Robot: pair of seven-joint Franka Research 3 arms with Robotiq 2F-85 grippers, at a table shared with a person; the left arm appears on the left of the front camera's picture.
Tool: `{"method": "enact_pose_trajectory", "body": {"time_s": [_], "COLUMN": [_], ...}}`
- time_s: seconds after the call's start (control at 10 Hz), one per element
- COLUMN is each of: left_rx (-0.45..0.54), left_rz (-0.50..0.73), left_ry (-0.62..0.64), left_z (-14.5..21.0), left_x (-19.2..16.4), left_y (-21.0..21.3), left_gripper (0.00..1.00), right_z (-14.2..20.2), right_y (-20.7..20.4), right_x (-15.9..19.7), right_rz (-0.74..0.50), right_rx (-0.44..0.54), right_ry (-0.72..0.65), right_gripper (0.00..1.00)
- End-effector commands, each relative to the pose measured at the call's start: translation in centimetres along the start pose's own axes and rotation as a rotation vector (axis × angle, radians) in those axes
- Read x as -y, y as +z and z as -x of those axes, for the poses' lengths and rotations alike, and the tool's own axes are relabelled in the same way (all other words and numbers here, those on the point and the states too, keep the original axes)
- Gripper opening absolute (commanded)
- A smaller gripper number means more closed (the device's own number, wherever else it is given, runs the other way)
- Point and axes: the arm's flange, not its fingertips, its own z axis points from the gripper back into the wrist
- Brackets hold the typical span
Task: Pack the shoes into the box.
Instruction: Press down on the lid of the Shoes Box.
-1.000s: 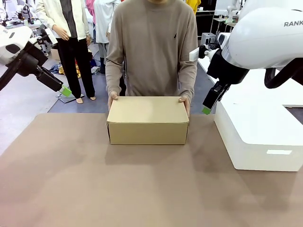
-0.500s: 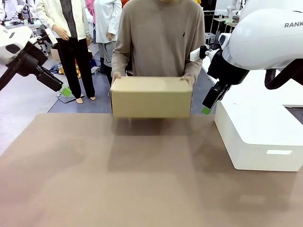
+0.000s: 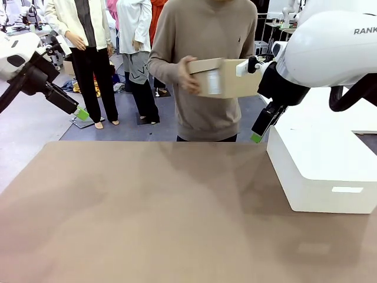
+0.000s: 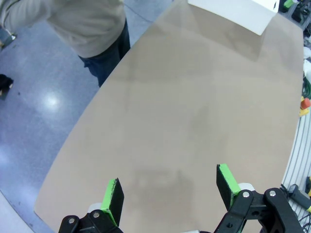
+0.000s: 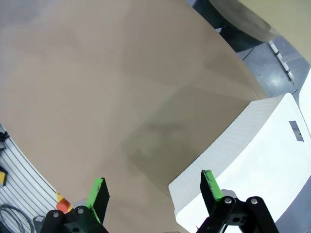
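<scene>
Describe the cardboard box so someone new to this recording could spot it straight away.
Look beyond the far edge of the brown table, where a person in a taupe sweater stands. The box is in their hands at chest height. It is tan cardboard and closed, unlike the bigger smooth white block on the table.

The box (image 3: 227, 78) looks like matt tan cardboard, with a pale paper label on its end; the table (image 3: 147, 218) has a smooth, matt brown top, faintly mottled; the white block (image 3: 321, 168) seems smooth plastic with a soft sheen; the person's sweater (image 3: 203, 29) is a fine-knit cloth, matt beige.
</scene>
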Motion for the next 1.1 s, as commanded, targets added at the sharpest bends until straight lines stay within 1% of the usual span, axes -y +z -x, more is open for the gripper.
{"method": "enact_pose_trajectory", "body": {"time_s": [0.0,1.0], "left_rx": [-0.005,-0.005], "left_rz": [-0.004,-0.004], "left_ry": [0.006,0.006], "left_z": [0.00,0.00], "left_x": [-0.13,-0.13], "left_y": [0.14,0.14], "left_gripper": [1.00,1.00], "right_z": [-0.01,-0.01], "right_y": [0.09,0.09], "right_x": [0.13,0.13], "right_rz": [0.000,0.000], "right_rx": [0.000,0.000], "right_ry": [0.003,0.003], "right_gripper": [1.00,1.00]}}
